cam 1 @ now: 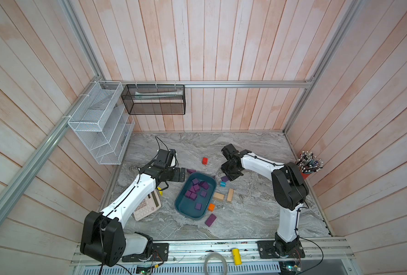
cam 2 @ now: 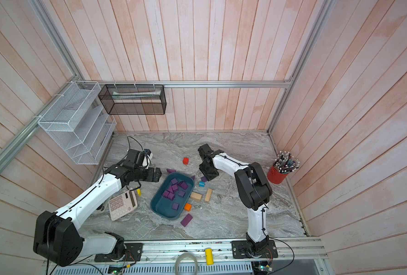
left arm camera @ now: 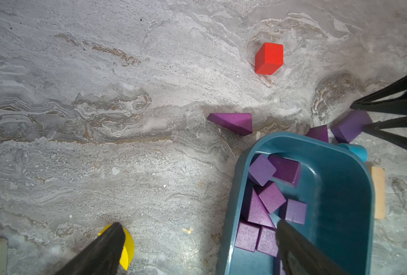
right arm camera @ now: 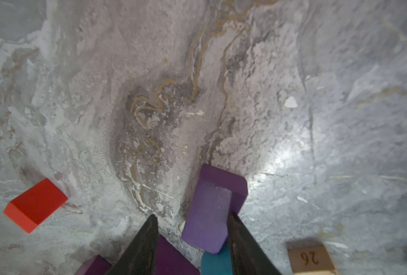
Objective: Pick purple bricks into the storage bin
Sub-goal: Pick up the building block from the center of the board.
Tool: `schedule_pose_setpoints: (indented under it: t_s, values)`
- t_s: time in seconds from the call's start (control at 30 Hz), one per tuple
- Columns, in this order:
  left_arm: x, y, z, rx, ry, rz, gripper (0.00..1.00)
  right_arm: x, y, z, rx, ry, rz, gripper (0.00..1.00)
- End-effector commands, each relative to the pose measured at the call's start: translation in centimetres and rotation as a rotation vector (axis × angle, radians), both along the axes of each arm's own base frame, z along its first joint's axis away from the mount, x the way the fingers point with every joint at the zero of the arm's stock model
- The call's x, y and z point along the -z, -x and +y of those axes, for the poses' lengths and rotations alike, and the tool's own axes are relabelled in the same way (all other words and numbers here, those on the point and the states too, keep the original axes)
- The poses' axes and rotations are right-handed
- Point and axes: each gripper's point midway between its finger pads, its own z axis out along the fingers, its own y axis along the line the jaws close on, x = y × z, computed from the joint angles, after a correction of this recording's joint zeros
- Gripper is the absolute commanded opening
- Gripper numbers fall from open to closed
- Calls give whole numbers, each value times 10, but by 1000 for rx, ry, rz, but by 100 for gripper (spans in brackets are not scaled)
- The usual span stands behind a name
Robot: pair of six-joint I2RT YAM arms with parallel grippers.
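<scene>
Grey veined marble is making up the table [cam 1: 257, 214]. The teal storage bin [cam 1: 186, 210] is sitting near its middle, its long axis running from the front edge toward the back edge and leaning a little to the right at the far end.

The left gripper [cam 1: 180, 175] is hovering just beside the bin's back left corner, its jaws spread wide and holding nothing. The right gripper [right arm camera: 191, 215] is reaching down just beyond the bin's back right corner. Its jaws are standing partway apart and straddling a purple block [right arm camera: 212, 209], whose long axis is lying along the fingers. One finger is lying against the block's side while a gap is showing at the other.

About eight purple bricks [cam 1: 194, 190] are lying jumbled in the bin, mostly in its back half and pointing every way. A purple oblong [cam 1: 210, 220] is resting on the table just off the bin's front right corner, its long axis slanting from front left to back right. A purple wedge [cam 1: 191, 171] is lying by the back rim, its long axis across the table and its thin end toward the left edge. A blue cylinder [cam 1: 222, 183] is sitting just beside the straddled block.
</scene>
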Motion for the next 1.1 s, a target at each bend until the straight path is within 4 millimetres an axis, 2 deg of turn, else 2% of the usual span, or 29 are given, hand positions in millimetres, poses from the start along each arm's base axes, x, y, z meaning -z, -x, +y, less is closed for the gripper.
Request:
schedule_pose_setpoints:
  t_s: [0.0, 0.2, 0.57, 1.07]
  values:
    - [-11, -3, -6, 26, 17, -34, 100, -6, 10, -6, 1, 27, 8, 50]
    - [-12, -4, -6, 25, 18, -35, 100, -13, 10, -11, 9, 42, -10, 50]
    - [-11, -4, -6, 26, 19, -33, 100, 1, 17, -5, -9, 27, 35, 50]
    - [-11, -3, -7, 28, 19, -32, 100, 19, 17, 1, -19, 27, 61, 54]
